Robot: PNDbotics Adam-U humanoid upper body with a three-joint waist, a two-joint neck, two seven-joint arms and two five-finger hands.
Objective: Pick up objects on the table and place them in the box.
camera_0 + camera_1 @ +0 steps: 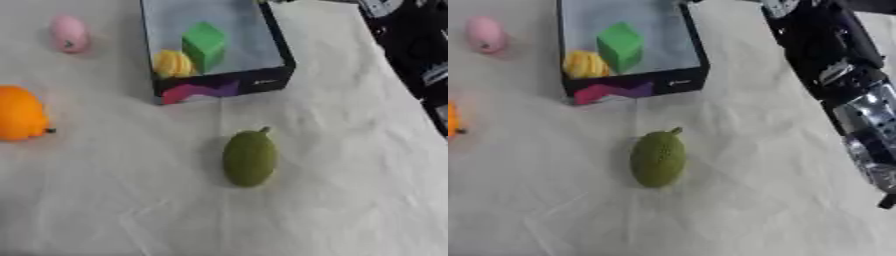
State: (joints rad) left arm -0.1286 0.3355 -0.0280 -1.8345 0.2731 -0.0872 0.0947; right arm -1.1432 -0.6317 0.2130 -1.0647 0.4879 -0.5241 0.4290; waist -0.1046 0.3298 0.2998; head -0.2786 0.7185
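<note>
While the right arm (pixel 846 85) runs down the right edge of the right eye view, its hand is not distinguishable, so I cannot tell whether the fingers are open or curled; left hand shows in neither view. Box (pixel 223 86), black-walled with a pink-purple front panel, sits top centre on the white tablecloth (pixel 350 200), already holding a green block (pixel 204 44) and a yellow ridged item (pixel 172 64) against the near wall. Olive-green stemmed fruit (pixel 250 158) lies alone mid-table, well apart from the box, open cloth all round it. Orange fruit (pixel 19 114) is cut by the left edge; pink object (pixel 69 33) sits far left, near the top, beside the box but apart.
</note>
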